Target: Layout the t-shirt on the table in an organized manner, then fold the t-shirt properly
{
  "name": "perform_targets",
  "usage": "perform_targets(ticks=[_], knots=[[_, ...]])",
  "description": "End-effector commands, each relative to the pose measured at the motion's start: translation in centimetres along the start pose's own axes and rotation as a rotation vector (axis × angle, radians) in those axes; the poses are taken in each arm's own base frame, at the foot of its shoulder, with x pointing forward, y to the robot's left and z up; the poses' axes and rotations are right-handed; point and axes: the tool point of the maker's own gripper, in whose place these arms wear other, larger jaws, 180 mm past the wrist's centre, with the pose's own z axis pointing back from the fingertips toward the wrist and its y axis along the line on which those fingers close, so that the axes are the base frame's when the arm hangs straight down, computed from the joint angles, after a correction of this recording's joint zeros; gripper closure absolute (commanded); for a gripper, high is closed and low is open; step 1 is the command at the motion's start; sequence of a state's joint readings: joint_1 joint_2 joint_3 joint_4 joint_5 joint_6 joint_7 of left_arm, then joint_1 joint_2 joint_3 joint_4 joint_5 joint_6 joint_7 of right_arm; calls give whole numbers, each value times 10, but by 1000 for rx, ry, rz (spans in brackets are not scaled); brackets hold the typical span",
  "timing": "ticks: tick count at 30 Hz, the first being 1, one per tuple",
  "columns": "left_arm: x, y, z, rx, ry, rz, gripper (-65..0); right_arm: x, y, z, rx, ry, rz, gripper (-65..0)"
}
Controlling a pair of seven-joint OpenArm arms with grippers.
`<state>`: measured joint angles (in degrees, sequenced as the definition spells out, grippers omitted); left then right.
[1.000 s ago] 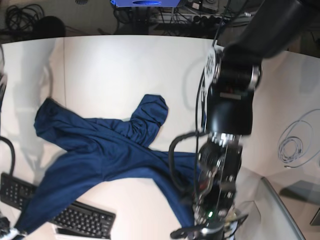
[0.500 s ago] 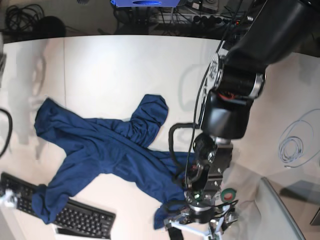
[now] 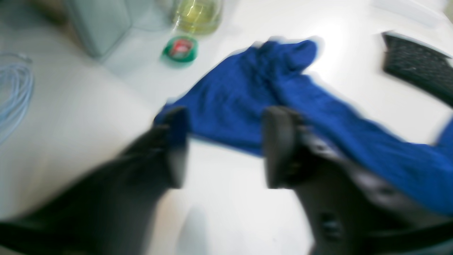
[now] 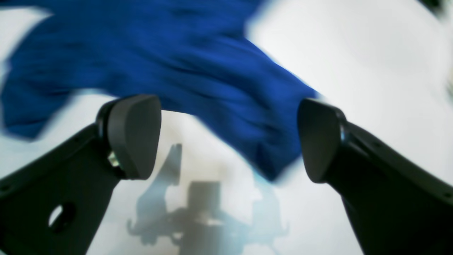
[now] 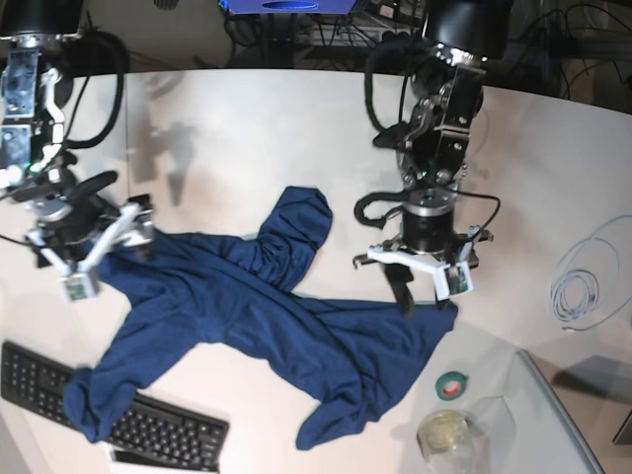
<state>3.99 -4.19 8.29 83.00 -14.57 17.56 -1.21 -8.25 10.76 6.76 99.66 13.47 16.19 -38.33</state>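
The dark blue t-shirt (image 5: 247, 306) lies crumpled and spread at a slant on the white table (image 5: 247, 138). One end of it rests over the keyboard. My left gripper (image 5: 420, 294) hovers at the shirt's right edge. In the left wrist view this gripper (image 3: 224, 120) is open, with nothing between its fingers and the t-shirt (image 3: 247, 92) just beyond them. My right gripper (image 5: 99, 252) hangs over the shirt's left end. It is wide open (image 4: 226, 117) above the t-shirt (image 4: 177, 63) and holds nothing.
A black keyboard (image 5: 148, 430) lies at the near left edge. A green tape roll (image 5: 452, 385), a glass jar (image 5: 444, 434) and a clear container (image 5: 553, 415) stand at the near right. A coiled pale cable (image 5: 578, 281) lies at the right.
Both grippers have opened and let go of the t-shirt, then pulled back from the near edge toward mid-table. The shirt's freed ends have dropped, one onto the keyboard.
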Motion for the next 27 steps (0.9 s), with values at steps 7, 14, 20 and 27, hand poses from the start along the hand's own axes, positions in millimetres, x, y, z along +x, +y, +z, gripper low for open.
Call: perform_targets(ticks=[7,14,20,27], knots=[[-11,107,54,246,17,-23,0,0,94,-31,153,42,16,-569],[-20,184,99,435,56,-61,0,-15,140,-72,198,135,15,-569],[-25,211,120,501,80,-83,0,-29,185,-86,270,190,48,-569],[-29,212,126,502,95,-90,0,-57,203,-93,294,240,36,-210]])
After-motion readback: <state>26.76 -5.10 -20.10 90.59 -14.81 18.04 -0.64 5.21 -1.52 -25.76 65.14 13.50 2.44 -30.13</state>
